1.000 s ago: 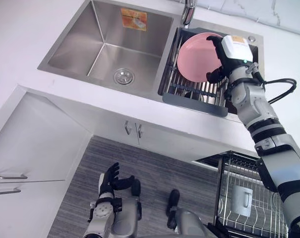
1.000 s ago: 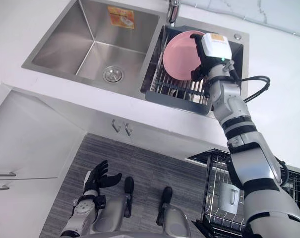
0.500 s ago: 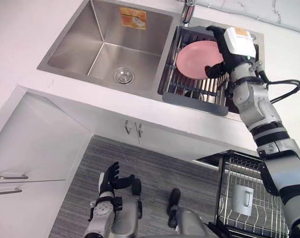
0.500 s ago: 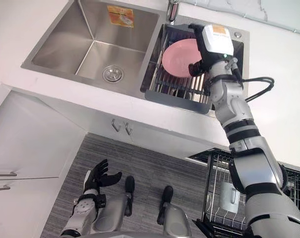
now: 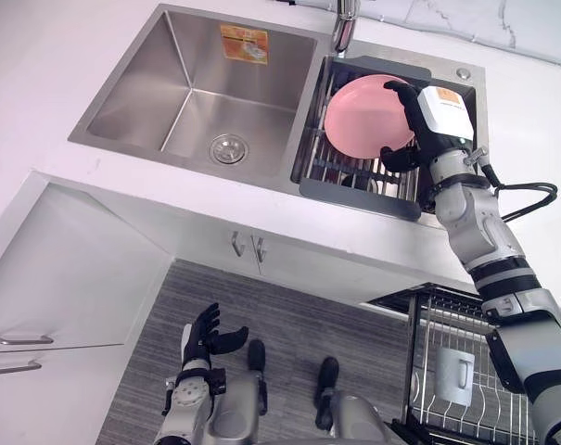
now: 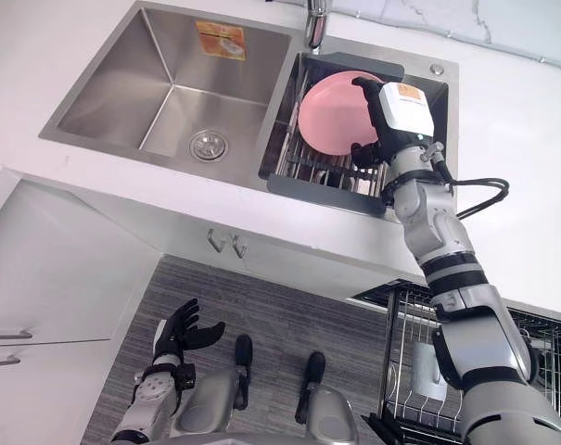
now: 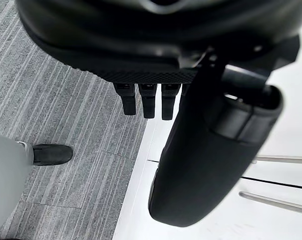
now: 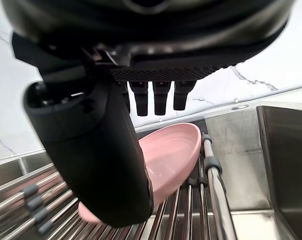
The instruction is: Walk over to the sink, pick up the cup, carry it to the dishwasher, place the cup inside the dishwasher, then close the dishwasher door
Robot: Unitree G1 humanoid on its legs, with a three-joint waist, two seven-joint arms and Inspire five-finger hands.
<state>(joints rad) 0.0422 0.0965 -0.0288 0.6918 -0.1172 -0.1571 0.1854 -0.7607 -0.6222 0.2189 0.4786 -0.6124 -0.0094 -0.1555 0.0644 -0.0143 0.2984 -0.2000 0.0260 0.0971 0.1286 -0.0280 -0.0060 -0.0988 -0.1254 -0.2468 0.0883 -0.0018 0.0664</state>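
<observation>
cup [image 5: 452,371], white, sits in the wire dishwasher rack [image 5: 417,343] lower right of the eye view, while my right hand [image 5: 408,120] upper right is open beside a glossy pink bowl [image 5: 359,116] instead. right wrist view: that slick round rim could slip onto the steel drain rack [image 8: 213,190]. left wrist view: left hand [image 7: 155,50] fingers straight, apart.

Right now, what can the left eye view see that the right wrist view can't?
The left eye view has, and the right wrist view lacks: the round drain in the stainless steel sink basin, white cupboard doors, the open left hand above the grey floor, and a white mug in a wire rack. The right wrist view adds nothing new, just a close look at grey sleeves on the steel drying rack. Both share the round pink dish, the right hand beside it, and that rack in the sink.
</observation>
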